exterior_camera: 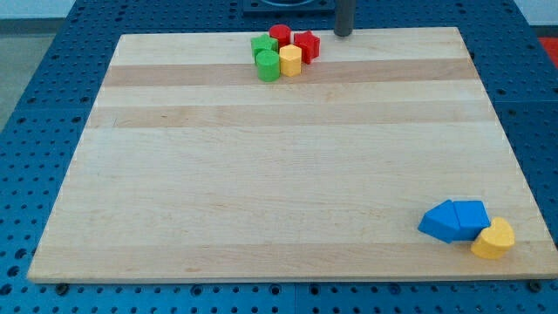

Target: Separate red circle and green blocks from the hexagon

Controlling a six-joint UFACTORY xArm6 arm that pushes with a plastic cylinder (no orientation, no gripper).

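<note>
The yellow hexagon [290, 60] is sitting near the view's top edge of the desk [279, 174], and it is still packed into a tight cluster — nothing is looking separated yet. The red circle [279, 35] is lying just behind it toward the view's top, the green block [268, 65] is pressing against its left side, and a second green block [262, 45] is sitting just above that one. A red star-like block [306, 44] is crowding in from the view's right.

My tip [343, 34] is resting at the desk's top edge, to the right of the cluster and apart from the red star-like block, touching nothing. This tool is a plain rod, so it is neither opening nor closing on anything.

Judging by this, the whole task is remaining: both greens and the red circle are needing to be pushed clear.

Well apart, at the view's bottom right, two blue blocks [453, 220] and a yellow block [493, 238] are huddling together.
</note>
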